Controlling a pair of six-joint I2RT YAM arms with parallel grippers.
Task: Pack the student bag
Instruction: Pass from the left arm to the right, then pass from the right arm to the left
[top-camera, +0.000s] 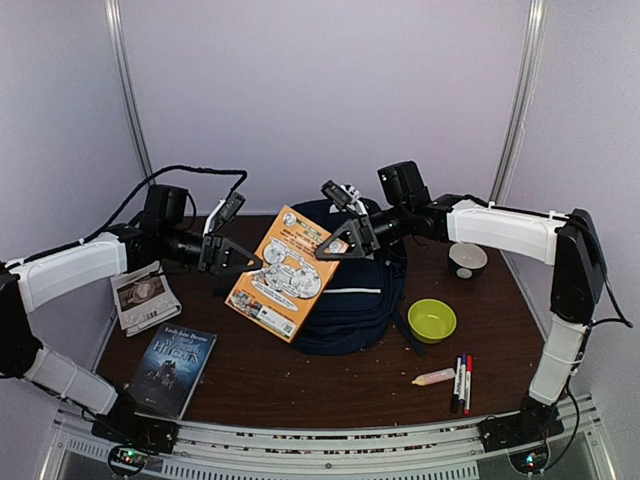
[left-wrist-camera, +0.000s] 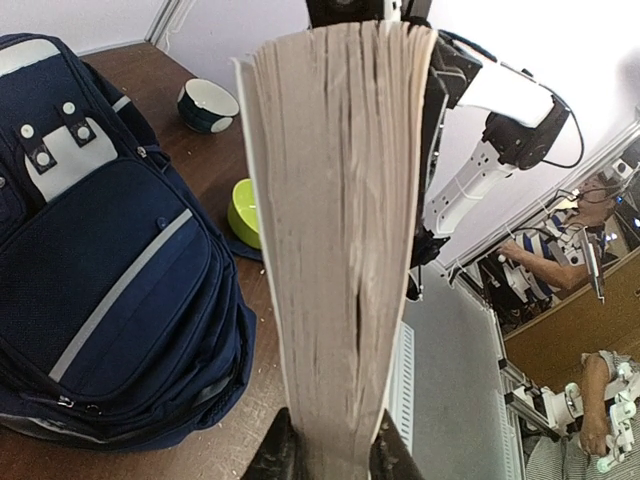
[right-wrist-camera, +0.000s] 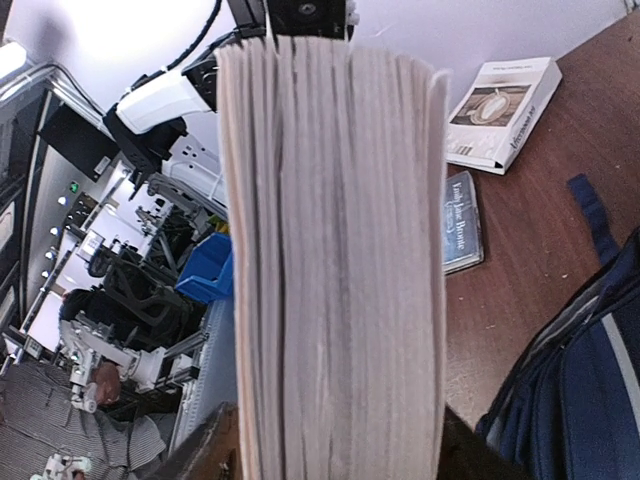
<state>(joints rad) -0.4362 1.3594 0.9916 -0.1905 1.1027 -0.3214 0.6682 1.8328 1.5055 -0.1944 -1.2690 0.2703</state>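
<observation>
Left end effector (left-wrist-camera: 335, 452): nearly closed, pinching orange book (top-camera: 285, 268) at left edge. Right end effector (right-wrist-camera: 340, 450): fingers flank opposite page edge, close against both sides; clamped or not, cannot tell. Orange book aloft, tilted, between arms. Bag (top-camera: 352, 302) lies mid-tabletop (top-camera: 330, 385), under orange book's right part.

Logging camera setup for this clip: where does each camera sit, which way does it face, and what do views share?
Top external: above and behind the bases, looking down at the table; both arms show, left tool and right tool at the book.
Left wrist: on the left arm, facing the right arm past the book's page edge; own fingers at bottom.
Right wrist: mirrored, facing the left arm; own fingers at bottom.
Shared: book and student bag, all views.
</observation>
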